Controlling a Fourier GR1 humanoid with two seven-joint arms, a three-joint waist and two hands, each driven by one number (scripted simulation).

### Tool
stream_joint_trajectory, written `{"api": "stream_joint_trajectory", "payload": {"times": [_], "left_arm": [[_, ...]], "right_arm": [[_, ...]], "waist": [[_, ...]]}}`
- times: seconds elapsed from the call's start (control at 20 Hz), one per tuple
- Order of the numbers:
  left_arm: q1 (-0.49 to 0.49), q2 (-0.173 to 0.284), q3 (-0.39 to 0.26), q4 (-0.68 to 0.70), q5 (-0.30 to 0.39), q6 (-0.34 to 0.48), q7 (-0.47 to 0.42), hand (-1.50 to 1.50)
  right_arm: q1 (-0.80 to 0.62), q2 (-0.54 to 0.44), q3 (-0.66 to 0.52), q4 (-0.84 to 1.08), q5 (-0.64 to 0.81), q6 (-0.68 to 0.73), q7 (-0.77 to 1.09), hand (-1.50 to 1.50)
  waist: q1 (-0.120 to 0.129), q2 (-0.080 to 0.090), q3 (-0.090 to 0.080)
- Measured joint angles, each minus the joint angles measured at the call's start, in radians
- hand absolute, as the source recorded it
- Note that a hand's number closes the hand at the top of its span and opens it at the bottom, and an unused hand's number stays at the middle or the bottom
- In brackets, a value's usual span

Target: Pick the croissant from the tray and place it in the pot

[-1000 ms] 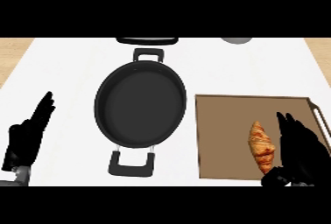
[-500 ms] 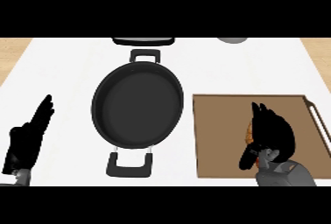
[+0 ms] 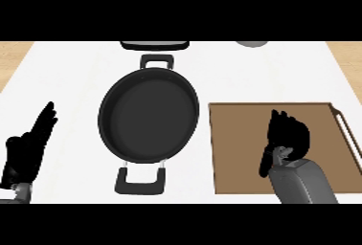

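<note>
- Nearest, at the view's lower right: one grey right forearm ending in the black right hand, set down over the flat brown rectangular tray. Fingers point away from the robot, along the tray's long side.
- Croissant: not visible now. The right hand covers the tray's middle, so my judgement is that the pastry lies directly beneath the palm. Its long axis cannot be read.
- Right-hand state: whether the fingers have curled round anything is hidden; cannot tell.
- Lower left: the black left hand rests at the counter's edge, fingers straight and up, holding nothing, well apart from the tray.
- Nearer hand to the tray: the right, by far.
- Left of the tray, close beside it: one black oval pot with two loop handles, nothing inside. The carry will go leftward and slightly away.
- Farthest: one dark object and one grey round object, both cut by the top edge.
- Count: one tray, one pot, two hands.
</note>
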Motion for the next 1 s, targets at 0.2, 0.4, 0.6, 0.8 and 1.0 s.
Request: {"api": "stream_joint_trajectory", "payload": {"times": [0.2, 0.4, 0.6, 0.8, 1.0], "left_arm": [[0.026, 0.008, 0.022, -0.021, 0.003, -0.024, -0.001, 0.00], [0.020, -0.002, 0.035, -0.011, -0.008, -0.034, -0.002, 0.00], [0.016, -0.025, 0.045, -0.007, -0.025, -0.040, 0.004, 0.00], [0.032, -0.039, 0.061, -0.020, -0.045, -0.055, -0.001, 0.00], [0.028, -0.058, 0.077, -0.028, -0.069, -0.068, 0.014, 0.00]], "right_arm": [[-0.008, 0.026, -0.026, 0.056, 0.036, 0.001, -0.004, -1.50], [-0.025, 0.037, -0.053, 0.115, 0.073, 0.002, -0.014, -1.50], [-0.031, 0.047, -0.071, 0.155, 0.110, -0.013, -0.021, -1.50], [-0.013, 0.043, -0.088, 0.168, 0.132, -0.021, -0.042, -1.50], [0.013, 0.044, -0.098, 0.169, 0.147, -0.031, -0.059, -1.50]], "waist": [[-0.001, -0.001, 0.000], [-0.003, -0.001, 0.000], [-0.004, -0.001, 0.001], [-0.005, -0.001, 0.000], [-0.006, -0.002, 0.000]]}}
